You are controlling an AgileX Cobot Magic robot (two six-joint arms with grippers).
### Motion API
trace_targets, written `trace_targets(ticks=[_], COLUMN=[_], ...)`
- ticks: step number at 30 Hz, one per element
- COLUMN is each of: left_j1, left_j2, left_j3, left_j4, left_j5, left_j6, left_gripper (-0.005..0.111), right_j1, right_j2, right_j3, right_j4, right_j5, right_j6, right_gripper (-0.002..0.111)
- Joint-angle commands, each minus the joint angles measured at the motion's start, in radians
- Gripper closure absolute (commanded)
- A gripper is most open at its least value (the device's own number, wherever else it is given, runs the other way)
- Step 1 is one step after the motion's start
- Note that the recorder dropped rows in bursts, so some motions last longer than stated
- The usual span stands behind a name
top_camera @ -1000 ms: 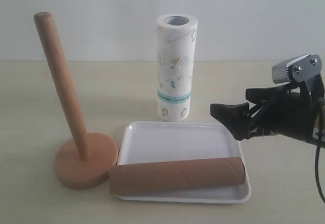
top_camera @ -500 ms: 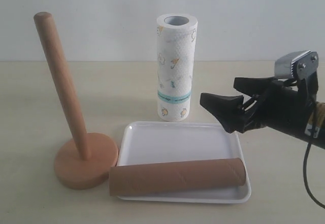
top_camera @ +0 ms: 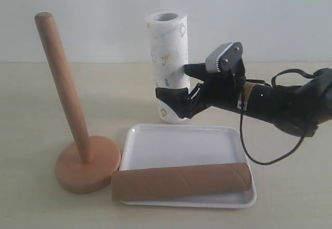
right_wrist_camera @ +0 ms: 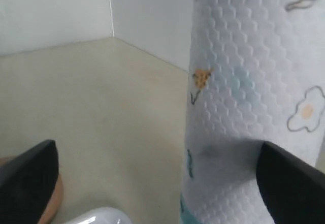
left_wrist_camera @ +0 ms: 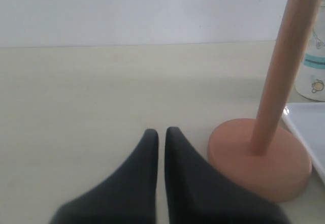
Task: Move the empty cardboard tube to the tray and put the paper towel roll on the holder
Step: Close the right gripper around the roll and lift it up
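Paper towel roll point(top_camera: 167, 47) looks light, soft, easily crushed; right gripper point(top_camera: 174, 82), spread wide astride its lower half, should pinch gently there. Left gripper point(left_wrist_camera: 161, 132) nearly closed, empty.

My black left gripper point(left_wrist_camera: 161, 132), fingers nearly together, sits near the light wooden disc-and-rod holder point(left_wrist_camera: 260, 158) on the beige table point(left_wrist_camera: 81, 92).

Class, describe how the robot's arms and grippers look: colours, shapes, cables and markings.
The right gripper has matt black, wedge-shaped fingers tapering to blunt tips. A silver-grey block with dark screws sits on top of it. Behind comes a tan band, then the bulky black arm, with a thin black cable looping below. The left gripper shows two black pointed fingers.
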State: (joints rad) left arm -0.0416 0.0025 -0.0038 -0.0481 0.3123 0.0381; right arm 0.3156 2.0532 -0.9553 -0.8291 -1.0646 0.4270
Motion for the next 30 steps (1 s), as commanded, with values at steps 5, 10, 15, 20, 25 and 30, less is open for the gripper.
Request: trace_targets(ticks=[5, 10, 15, 20, 25, 30], left_j1=[0.002, 0.002, 0.002, 0.002, 0.002, 0.002], left_j2=[-0.003, -0.003, -0.003, -0.003, -0.003, -0.003], left_j3=[0.004, 0.004, 0.004, 0.004, 0.004, 0.004], left_j4=[-0.005, -0.005, -0.005, -0.005, -0.005, -0.005], left_j5=[-0.009, -0.009, -0.014, -0.014, -0.014, -0.014], left_j6=[0.008, 0.008, 0.008, 0.008, 0.008, 0.008], left_gripper=[0.103, 0.103, 0.103, 0.103, 0.103, 0.103], right_j1=[0.022, 0.022, 0.022, 0.022, 0.022, 0.022], right_j2=[0.012, 0.028, 0.053, 0.102, 0.146, 0.155], right_j3=[-0.070, -0.070, -0.073, -0.098, -0.147, -0.181], right_j4=[0.213, 0.205, 0.209, 0.214, 0.212, 0.215], right_j5=[0.115, 0.139, 0.126, 0.102, 0.043, 0.038], right_j6=[-0.077, -0.075, -0.101, -0.125, -0.113, -0.104], right_gripper=[0.009, 0.009, 0.009, 0.009, 0.009, 0.009])
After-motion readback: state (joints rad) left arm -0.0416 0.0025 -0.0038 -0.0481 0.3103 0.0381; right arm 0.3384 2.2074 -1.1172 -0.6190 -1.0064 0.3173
